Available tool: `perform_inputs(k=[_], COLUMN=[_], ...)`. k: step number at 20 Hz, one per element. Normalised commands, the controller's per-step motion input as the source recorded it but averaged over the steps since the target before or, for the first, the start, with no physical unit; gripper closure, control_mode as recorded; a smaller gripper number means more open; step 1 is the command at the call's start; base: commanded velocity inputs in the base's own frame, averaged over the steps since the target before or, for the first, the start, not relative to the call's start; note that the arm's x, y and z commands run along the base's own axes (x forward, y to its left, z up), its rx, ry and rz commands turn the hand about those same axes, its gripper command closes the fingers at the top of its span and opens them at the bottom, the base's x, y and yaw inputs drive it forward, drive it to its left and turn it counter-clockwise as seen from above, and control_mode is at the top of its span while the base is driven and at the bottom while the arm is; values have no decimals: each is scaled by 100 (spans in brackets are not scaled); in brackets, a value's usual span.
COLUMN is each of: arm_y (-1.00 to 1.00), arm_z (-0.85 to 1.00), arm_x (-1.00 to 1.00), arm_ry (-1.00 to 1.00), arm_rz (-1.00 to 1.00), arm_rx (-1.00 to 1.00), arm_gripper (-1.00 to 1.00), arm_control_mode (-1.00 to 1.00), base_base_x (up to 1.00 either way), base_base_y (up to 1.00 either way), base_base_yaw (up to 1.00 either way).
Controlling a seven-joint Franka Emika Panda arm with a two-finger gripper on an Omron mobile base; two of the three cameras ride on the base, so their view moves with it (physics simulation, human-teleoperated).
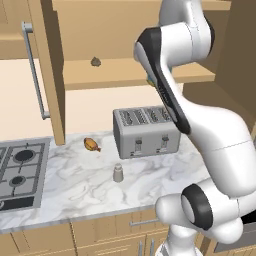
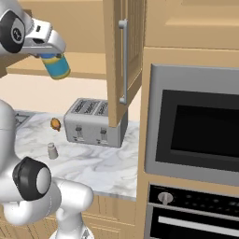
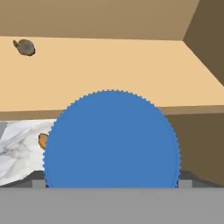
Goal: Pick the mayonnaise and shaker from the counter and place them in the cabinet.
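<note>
Right base view shows the end effector (image 2: pixel 52 55) gripping the mayonnaise (image 2: pixel 56 66) in the air at the cabinet (image 2: pixel 122 56) shelf edge, so I judge the jar's placing underway, needing a forward reach over the shelf and release, with the shaker (image 2: pixel 52 151) waiting on the bench (image 2: pixel 107 170).

Blue-lidded round mayonnaise jar (image 2: pixel 57 66), blue-and-yellow banded label; small grey cylindrical shaker (image 1: pixel 118 173); white-grey veined marble tabletop (image 1: pixel 80 195).

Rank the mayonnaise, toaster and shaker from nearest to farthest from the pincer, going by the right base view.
1. Mayonnaise, right at the pincer, in front of the cabinet shelf.
2. Toaster, on the counter below.
3. Shaker, lower still, near the counter's front.
</note>
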Motion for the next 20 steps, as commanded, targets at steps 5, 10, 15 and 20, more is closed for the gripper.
perform_inputs(k=[5, 10, 15, 20], arm_y=[-2, -3, -6, -7], arm_z=[-18, -6, 0, 0], arm_x=[37, 31, 30, 28], arm_ry=[0, 0, -1, -2], arm_rz=[0, 0, 0, 0], arm_rx=[0, 0, 0, 0], arm_gripper=[100, 100, 100, 100], arm_control_mode=[-100, -100, -100, -100], base_base_x=[0, 0, 0, 0], base_base_y=[0, 0, 0, 0], base_base_yaw=[0, 0, 0, 0])
